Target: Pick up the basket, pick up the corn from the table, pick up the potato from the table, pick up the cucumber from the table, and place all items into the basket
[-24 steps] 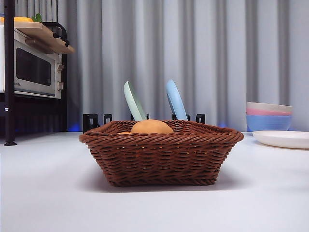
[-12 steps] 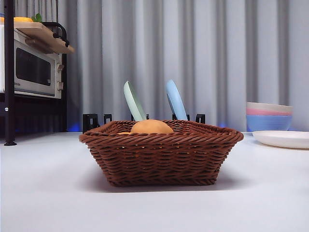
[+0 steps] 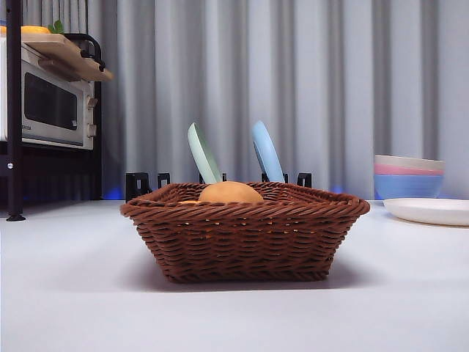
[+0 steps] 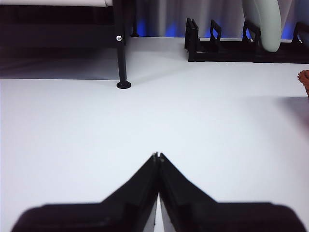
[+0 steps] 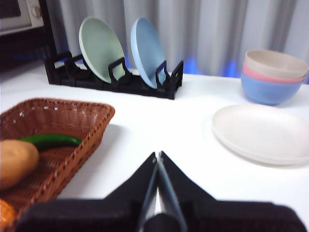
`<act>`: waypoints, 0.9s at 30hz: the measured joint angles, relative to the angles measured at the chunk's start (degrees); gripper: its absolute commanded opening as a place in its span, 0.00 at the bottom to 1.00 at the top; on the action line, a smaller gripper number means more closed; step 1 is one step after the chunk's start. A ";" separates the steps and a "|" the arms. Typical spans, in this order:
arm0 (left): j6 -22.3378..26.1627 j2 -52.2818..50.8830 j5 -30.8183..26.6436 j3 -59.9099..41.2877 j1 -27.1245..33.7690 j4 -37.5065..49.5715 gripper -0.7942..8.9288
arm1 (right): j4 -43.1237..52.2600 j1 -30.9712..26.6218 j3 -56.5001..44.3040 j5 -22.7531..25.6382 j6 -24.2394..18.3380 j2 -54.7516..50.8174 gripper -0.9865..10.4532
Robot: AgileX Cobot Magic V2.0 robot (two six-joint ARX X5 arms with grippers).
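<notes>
The dark-brown wicker basket [image 3: 245, 233] stands on the white table in the middle of the front view. The tan potato [image 3: 230, 193] shows above its rim. In the right wrist view the basket [image 5: 72, 116] holds the potato [image 5: 17, 162], the green cucumber [image 5: 48, 141] and an orange bit of the corn [image 5: 6, 212] at the picture's edge. My right gripper [image 5: 157, 155] is shut and empty over bare table beside the basket. My left gripper [image 4: 157, 155] is shut and empty over bare table, with only the basket's corner [image 4: 304, 79] in its view.
A black dish rack [image 5: 116, 79] holds a green plate [image 3: 203, 154] and a blue plate [image 3: 267, 152] behind the basket. Stacked bowls [image 3: 408, 177] and a white plate [image 3: 429, 210] are at the right. A microwave [image 3: 47, 106] on a black shelf stands at the left.
</notes>
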 measured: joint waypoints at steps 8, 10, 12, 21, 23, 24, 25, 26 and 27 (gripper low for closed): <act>0.00 0.00 0.00 0.00 0.00 0.00 0.08 | 2.54 0.00 -6.71 0.00 0.39 -5.86 0.09; 0.00 0.00 0.00 0.00 0.00 0.00 0.08 | 2.86 0.00 -8.20 0.02 0.92 -7.98 0.09; 0.00 0.00 -0.02 0.00 0.00 -0.02 0.08 | 3.21 0.00 -9.51 0.04 1.51 -9.11 0.09; 0.00 0.00 0.00 0.00 0.00 0.00 0.08 | -1.57 0.00 -10.23 0.22 4.55 -8.66 0.09; 0.00 0.00 -0.02 0.00 0.00 0.00 0.08 | -1.57 0.00 -10.23 0.22 4.72 -8.17 0.09; 0.00 0.00 0.00 0.00 0.00 0.00 0.08 | -1.57 0.00 -10.23 0.22 4.74 -8.09 0.09; 0.00 0.00 -0.02 0.00 0.00 0.00 0.08 | -1.57 0.00 -10.23 0.20 4.74 -8.09 0.09; 0.00 0.00 -0.02 0.00 0.00 0.00 0.08 | -1.57 0.00 -10.23 0.22 4.76 -8.09 0.09; 0.00 0.00 0.00 0.00 0.00 0.00 0.08 | -1.57 0.00 -10.23 0.22 4.76 -8.09 0.09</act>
